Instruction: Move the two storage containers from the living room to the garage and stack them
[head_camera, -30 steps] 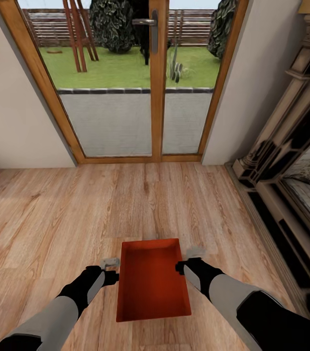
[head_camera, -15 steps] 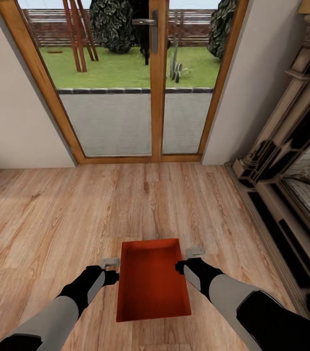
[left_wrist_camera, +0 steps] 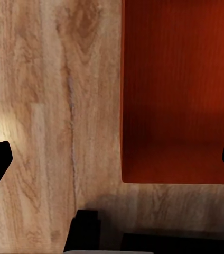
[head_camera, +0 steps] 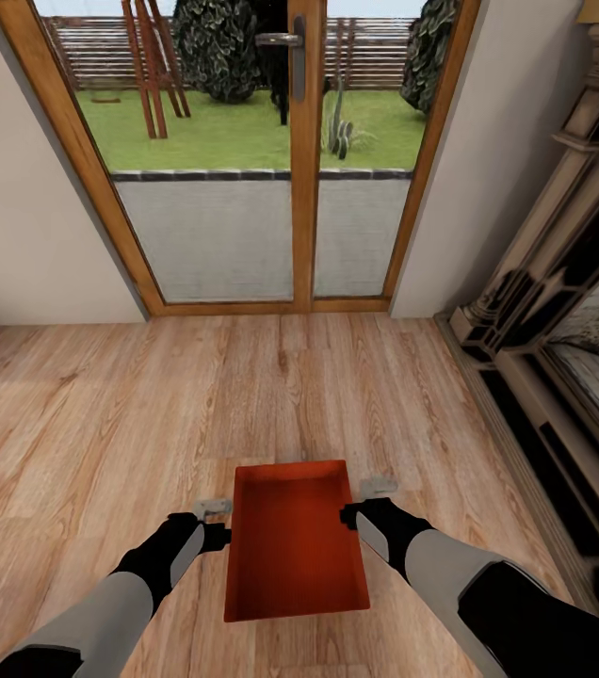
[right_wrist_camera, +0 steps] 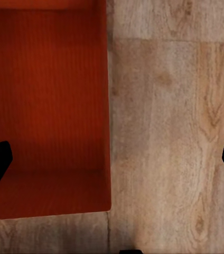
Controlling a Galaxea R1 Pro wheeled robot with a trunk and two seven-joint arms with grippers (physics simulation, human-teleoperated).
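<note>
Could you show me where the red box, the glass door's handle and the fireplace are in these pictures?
storage container point(head_camera: 295, 546), head view, on its inside bottom.
door handle point(head_camera: 279, 40), head view, on the metal lever.
fireplace point(head_camera: 563, 311), head view, on its carved wooden surround.

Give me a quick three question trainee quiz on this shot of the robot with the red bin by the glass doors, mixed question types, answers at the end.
1. True or false: the storage container rests on concrete.
2. Multiple choice: where do the left gripper and right gripper sit relative to the container? A) both inside it B) one at each long side C) both beyond its far end
3. Fill in: straight ahead of the robot stand wood-framed ____ doors.

Key: 1. False, the floor is light wood plank. 2. B; each wrist view shows wide-open jaws straddling a side wall. 3. Glass.
</note>
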